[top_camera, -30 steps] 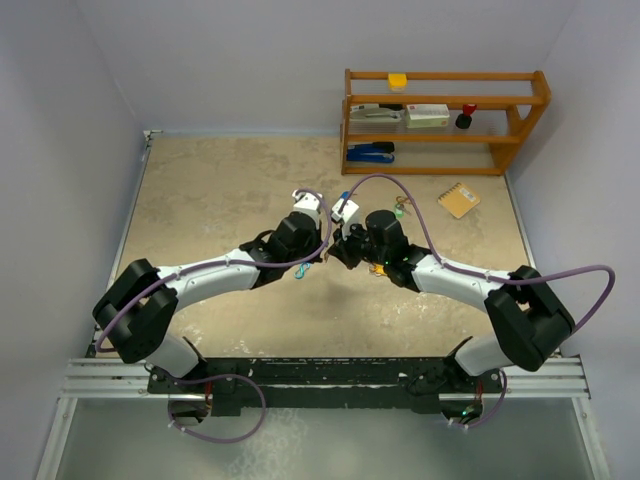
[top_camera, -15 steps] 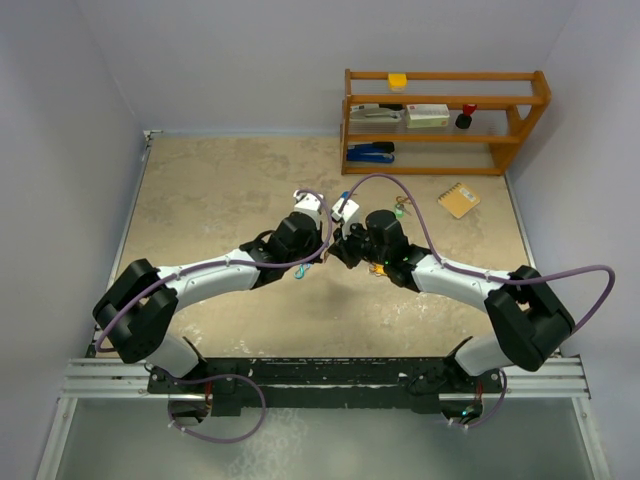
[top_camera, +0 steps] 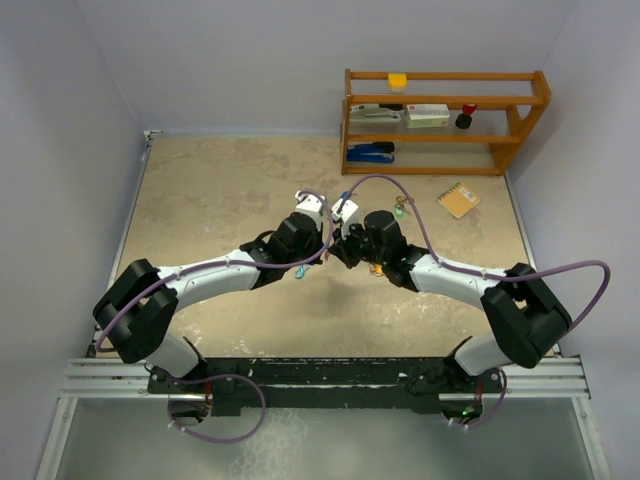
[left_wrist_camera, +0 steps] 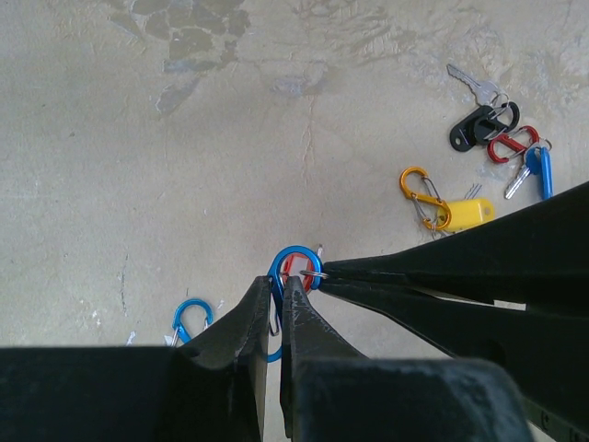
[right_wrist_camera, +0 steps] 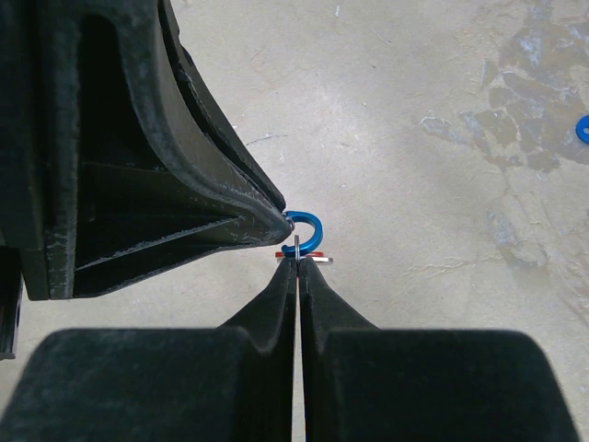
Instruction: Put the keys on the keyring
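In the left wrist view my left gripper (left_wrist_camera: 279, 281) is shut on a blue carabiner-style keyring (left_wrist_camera: 296, 254), held above the table. My right gripper (right_wrist_camera: 299, 261) is shut on the small metal ring (right_wrist_camera: 301, 247) of a red-tagged key (right_wrist_camera: 317, 255). That ring sits right against the keyring's hooked end (right_wrist_camera: 311, 226). From above, both grippers meet tip to tip (top_camera: 332, 254) at mid-table. On the table lie a yellow-tagged key (left_wrist_camera: 463, 214) on an orange clip (left_wrist_camera: 416, 187), a black-tagged key (left_wrist_camera: 471, 131) and a blue-tagged key (left_wrist_camera: 542, 171).
A second blue clip (left_wrist_camera: 190, 319) lies on the table near my left fingers, and a red clip (left_wrist_camera: 509, 146) lies by the black tag. A wooden shelf (top_camera: 445, 120) stands at the back right, with an orange notebook (top_camera: 459, 199) and green-tagged keys (top_camera: 401, 210) before it.
The right arm has shifted very slightly. Both grippers keep their hold at the same spot.
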